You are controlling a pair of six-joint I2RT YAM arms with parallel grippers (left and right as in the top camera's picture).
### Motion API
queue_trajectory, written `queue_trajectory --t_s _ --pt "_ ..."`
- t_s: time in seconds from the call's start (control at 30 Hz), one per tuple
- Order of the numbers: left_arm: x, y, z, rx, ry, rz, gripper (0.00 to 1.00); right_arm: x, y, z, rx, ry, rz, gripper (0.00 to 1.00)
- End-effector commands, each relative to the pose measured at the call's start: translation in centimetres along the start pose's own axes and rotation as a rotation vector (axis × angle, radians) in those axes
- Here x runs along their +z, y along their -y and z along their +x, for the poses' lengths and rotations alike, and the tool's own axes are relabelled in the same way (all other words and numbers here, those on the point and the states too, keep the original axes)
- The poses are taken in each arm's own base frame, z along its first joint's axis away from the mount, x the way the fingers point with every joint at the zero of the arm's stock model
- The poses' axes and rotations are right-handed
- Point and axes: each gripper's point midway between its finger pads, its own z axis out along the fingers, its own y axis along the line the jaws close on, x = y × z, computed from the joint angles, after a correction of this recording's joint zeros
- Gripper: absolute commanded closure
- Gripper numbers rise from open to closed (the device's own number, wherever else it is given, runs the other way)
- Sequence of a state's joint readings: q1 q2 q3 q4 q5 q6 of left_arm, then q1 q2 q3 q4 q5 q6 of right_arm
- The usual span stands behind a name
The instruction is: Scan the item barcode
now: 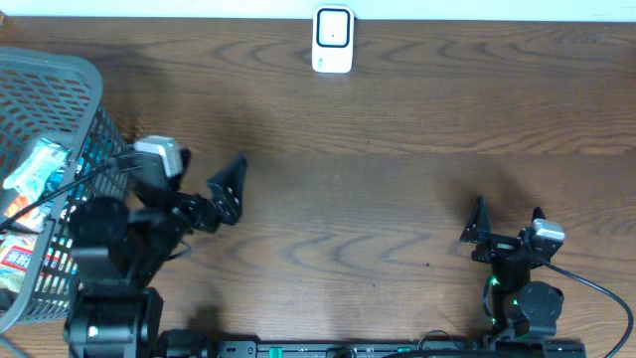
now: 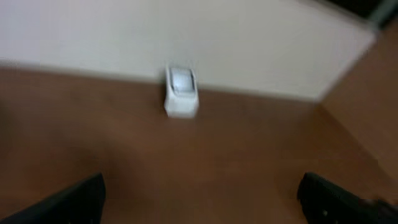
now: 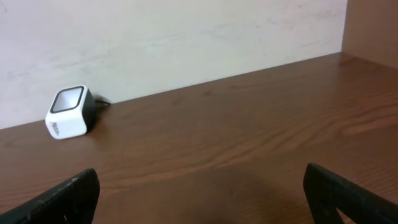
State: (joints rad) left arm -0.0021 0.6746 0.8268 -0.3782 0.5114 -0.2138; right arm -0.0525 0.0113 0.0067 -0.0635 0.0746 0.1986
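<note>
A white barcode scanner (image 1: pixel 333 40) stands at the table's far edge, against the wall. It appears blurred in the left wrist view (image 2: pixel 181 92) and sharp in the right wrist view (image 3: pixel 69 112). Packaged items (image 1: pixel 35 169) lie in a grey mesh basket (image 1: pixel 60 80) at the far left. My left gripper (image 1: pixel 227 191) hovers just right of the basket, open and holding nothing (image 2: pixel 202 205). My right gripper (image 1: pixel 508 221) stands open near the front right, with only bare wood between its fingers (image 3: pixel 202 199).
The brown wooden table (image 1: pixel 378 179) stretches between both arms and the scanner. A pale wall (image 3: pixel 186 37) runs behind the scanner. A second packet (image 1: pixel 20 261) shows at the basket's near end. Black cables run along the front edge.
</note>
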Motion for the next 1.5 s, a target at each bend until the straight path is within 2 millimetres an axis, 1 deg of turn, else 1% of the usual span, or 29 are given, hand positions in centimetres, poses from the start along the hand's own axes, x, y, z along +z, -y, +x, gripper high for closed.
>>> queue_trajectory --t_s 0.0,0.1,0.3,0.37,0.43,0.53,0.6,0.67,0.73,0.83,0.9,0.97,1.0,1.07,1.13,1.23,1.3,1.43,1.47 --pt "0.7 1.7 1.2 -0.031 -0.074 0.123 0.02 0.0 -0.1 0.1 0.01 -0.002 -0.006 0.01" --pt "1.0 2.9 0.8 -0.02 -0.073 0.205 0.02 0.0 -0.1 0.1 0.01 -0.002 -0.006 0.01" --pt "1.0 3.2 -0.5 -0.135 -0.045 0.209 0.02 0.0 -0.1 0.1 0.01 -0.002 -0.006 0.01" --pt "0.8 3.4 -1.0 -0.14 -0.036 0.213 0.02 0.0 -0.1 0.1 0.01 -0.002 -0.006 0.01" --pt "0.5 3.9 -1.9 -0.127 -0.017 0.22 0.02 0.0 -0.1 0.1 0.01 -0.002 -0.006 0.01" --pt "-0.3 4.7 -4.1 -0.109 0.016 0.224 0.02 0.0 -0.1 0.1 0.01 -0.002 -0.006 0.01" --pt "-0.8 4.7 -5.8 -0.11 0.034 0.199 0.02 0.0 -0.1 0.1 0.01 -0.002 -0.006 0.01" --pt "-1.3 3.2 -7.4 -0.139 0.046 0.086 0.02 0.0 -0.1 0.1 0.01 -0.002 -0.006 0.01" --pt "-2.3 0.1 -8.9 -0.192 0.064 -0.125 0.02 0.0 -0.1 0.1 0.01 -0.002 -0.006 0.01" --pt "-5.5 -4.8 -10.8 -0.278 0.11 -0.46 0.02 0.0 -0.1 0.1 0.01 -0.002 -0.006 0.01" --pt "-7.9 -7.0 -12.4 -0.299 0.14 -0.625 0.02 0.0 -0.1 0.1 0.01 -0.002 -0.006 0.01" --pt "-9.9 -8.8 -13.7 -0.325 0.163 -0.746 0.02 0.0 -0.1 0.1 0.01 -0.002 -0.006 0.01" --pt "-10.8 -9.8 -14.2 -0.359 0.176 -0.805 0.02 0.0 -0.1 0.1 0.01 -0.002 -0.006 0.01" --pt "-12.4 -12.0 -14.3 -0.466 0.199 -0.91 0.02 0.0 -0.1 0.1 0.01 -0.002 -0.006 0.01" --pt "-13.6 -14.4 -13.7 -0.588 0.211 -0.997 0.02 0.0 -0.1 0.1 0.01 -0.002 -0.006 0.01" --pt "-15.4 -18.1 -11.5 -0.73 0.177 -1.13 0.02 0.0 -0.1 0.1 0.01 -0.002 -0.006 0.01" --pt "-16.8 -20.3 -9.2 -0.818 0.112 -1.223 0.02 0.0 -0.1 0.1 0.01 -0.002 -0.006 0.01" --pt "-19.3 -23.2 -4.4 -0.989 -0.037 -1.362 0.02 0.0 -0.1 0.1 0.01 -0.002 -0.006 0.01" --pt "-19.7 -23.8 -3.6 -1.013 -0.064 -1.382 0.02 0.0 -0.1 0.1 0.01 -0.002 -0.006 0.01"
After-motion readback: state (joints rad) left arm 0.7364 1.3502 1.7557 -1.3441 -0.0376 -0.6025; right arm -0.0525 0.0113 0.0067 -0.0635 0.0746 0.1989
